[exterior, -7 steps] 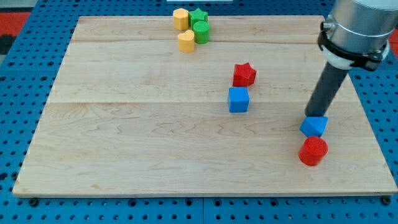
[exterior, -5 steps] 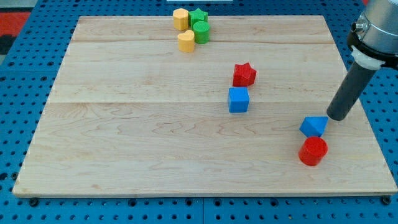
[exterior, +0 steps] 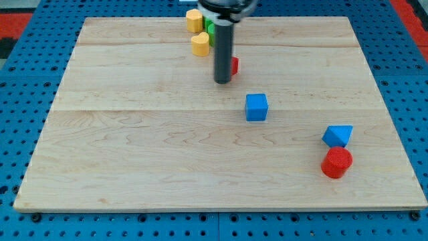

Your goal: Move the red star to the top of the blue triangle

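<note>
The red star (exterior: 233, 65) sits near the view's top centre, mostly hidden behind my dark rod. My tip (exterior: 221, 81) rests on the board at the star's left side, touching or nearly touching it. The blue triangle (exterior: 338, 135) lies at the view's right, far from the star, with a red cylinder (exterior: 336, 163) just below it.
A blue cube (exterior: 256, 107) lies between the star and the triangle. Two yellow blocks (exterior: 194, 20) (exterior: 199, 44) and two green blocks (exterior: 209, 28) cluster at the view's top, just left of and behind my rod. The wooden board (exterior: 134, 134) lies on a blue pegboard.
My rod has swung from beside the blue triangle at the right to the top centre. The red star has shifted up and left from above the blue cube.
</note>
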`<control>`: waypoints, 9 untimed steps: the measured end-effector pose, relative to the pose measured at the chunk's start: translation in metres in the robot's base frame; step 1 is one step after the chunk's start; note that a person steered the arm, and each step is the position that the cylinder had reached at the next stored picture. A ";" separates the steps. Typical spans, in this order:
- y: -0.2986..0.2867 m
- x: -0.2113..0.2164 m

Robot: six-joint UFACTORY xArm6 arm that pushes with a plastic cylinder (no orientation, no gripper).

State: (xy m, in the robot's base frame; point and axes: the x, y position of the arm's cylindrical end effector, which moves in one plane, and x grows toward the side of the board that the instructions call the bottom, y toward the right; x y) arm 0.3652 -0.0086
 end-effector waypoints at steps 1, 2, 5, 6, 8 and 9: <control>-0.051 -0.029; -0.063 -0.052; 0.119 0.033; 0.162 0.067; 0.176 0.066; 0.171 0.035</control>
